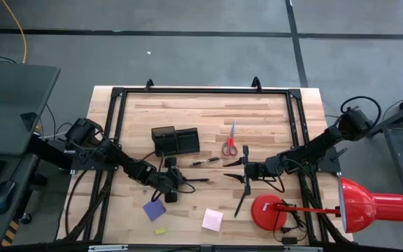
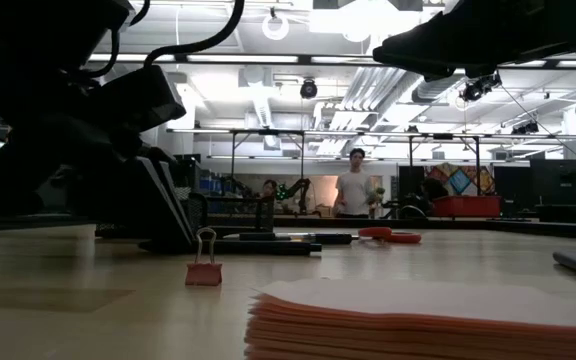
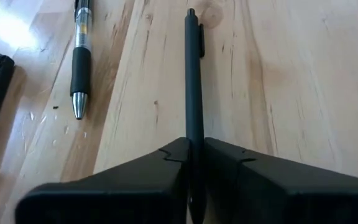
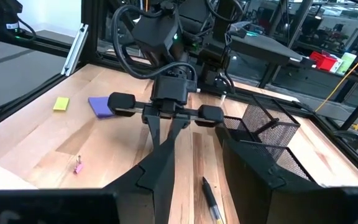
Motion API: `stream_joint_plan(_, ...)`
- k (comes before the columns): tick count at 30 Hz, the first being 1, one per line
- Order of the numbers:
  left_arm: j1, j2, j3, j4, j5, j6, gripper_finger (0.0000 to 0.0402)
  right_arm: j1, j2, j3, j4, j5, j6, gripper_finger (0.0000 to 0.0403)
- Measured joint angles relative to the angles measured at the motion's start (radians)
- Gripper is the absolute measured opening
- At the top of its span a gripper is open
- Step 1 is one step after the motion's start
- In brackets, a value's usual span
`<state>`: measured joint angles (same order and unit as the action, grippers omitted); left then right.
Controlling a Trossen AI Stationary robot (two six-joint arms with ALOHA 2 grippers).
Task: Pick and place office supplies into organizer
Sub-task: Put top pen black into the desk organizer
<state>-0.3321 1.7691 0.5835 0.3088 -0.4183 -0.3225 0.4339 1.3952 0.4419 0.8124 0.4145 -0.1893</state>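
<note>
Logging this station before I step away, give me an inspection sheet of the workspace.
Surface: wooden table, black frame.
Job's things: organizer; scissors; purple pad; pink pad; yellow piece; loose pen.
Clutter: red lamp; binder clip.
Grippers: left gripper shut on black pen; right gripper open, holding nothing.
Cables: lamp cord at the front edge.
Surroundings: a person beyond the table.
</note>
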Motion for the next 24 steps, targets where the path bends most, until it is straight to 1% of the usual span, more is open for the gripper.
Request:
stream_joint_plan(2, -0.001, 0.001, 0.0, 0.005, -0.001, 0.016, 0.0015, -0.001, 0.0, 0.0, -0.001, 0.0, 0.006, 0.0126)
stream_joint_plan(4, -0.002, 0.002, -0.001, 0.012, -0.015, 0.021, 0.0025, -0.002, 0.0, 0.0, -0.002, 0.0, 0.007, 0.0126)
stream_joint_plan(6, -0.002, 0.002, -0.001, 0.019, -0.019, 0.03, 0.0028, -0.002, 0.0, 0.0, -0.005, 0.0, 0.008, 0.0126)
stream_joint_plan(9, -0.002, 0.003, -0.002, 0.04, -0.024, 0.056, 0.0011, -0.002, 0.0, 0.0, -0.007, 0.002, 0.014, 0.0126)
stream_joint_plan(11, -0.002, 0.004, -0.002, 0.051, -0.033, 0.064, 0.0009, -0.002, 0.0, 0.0, -0.008, 0.009, 0.018, 0.0126)
stream_joint_plan(14, -0.002, 0.004, -0.003, 0.057, -0.039, 0.065, 0.0017, -0.002, 0.0, 0.0, -0.025, 0.059, 0.054, 0.0126)
stream_joint_plan(17, -0.002, 0.004, -0.003, 0.058, -0.04, 0.084, 0.0009, -0.002, 0.0, 0.0, -0.06, 0.133, 0.077, 0.0126)
stream_joint_plan(20, -0.002, 0.004, -0.003, 0.063, -0.047, 0.091, 0.0006, -0.002, 0.001, 0.0, -0.071, 0.157, 0.084, 0.0126)
stream_joint_plan(24, -0.001, -0.003, -0.004, 0.073, -0.085, 0.102, 0.0006, -0.002, 0.001, 0.0, -0.072, 0.158, 0.085, 0.0126)
